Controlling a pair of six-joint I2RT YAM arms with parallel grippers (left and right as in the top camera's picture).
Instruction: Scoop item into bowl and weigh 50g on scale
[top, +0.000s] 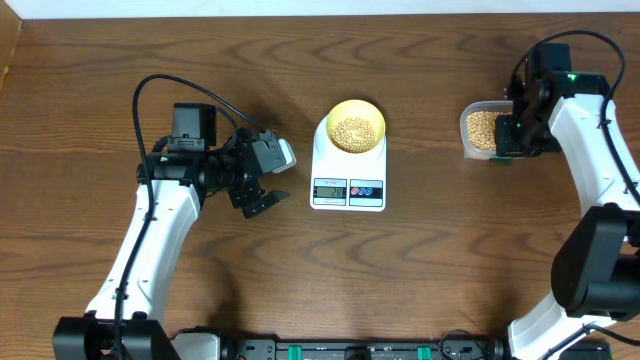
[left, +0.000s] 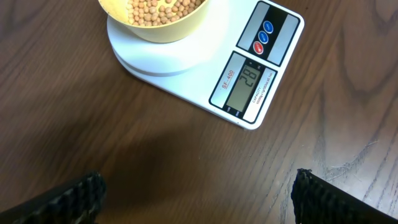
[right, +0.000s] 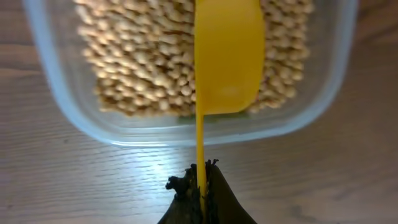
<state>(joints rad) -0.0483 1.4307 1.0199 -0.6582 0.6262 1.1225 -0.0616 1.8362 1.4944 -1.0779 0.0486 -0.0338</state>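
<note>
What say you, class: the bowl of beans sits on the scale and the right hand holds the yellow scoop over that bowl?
No: the right hand holds the scoop over the clear tub, per the right wrist view. The bowl does sit on the scale.

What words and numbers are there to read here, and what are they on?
"28": on the screen of the scale.
"SF-400": printed on the scale, beside the screen.
Tiny print along the screen's other side: too small to read.
Signs on the round buttons: too small to read.
Bowl, tub, scoop: no writing.
</note>
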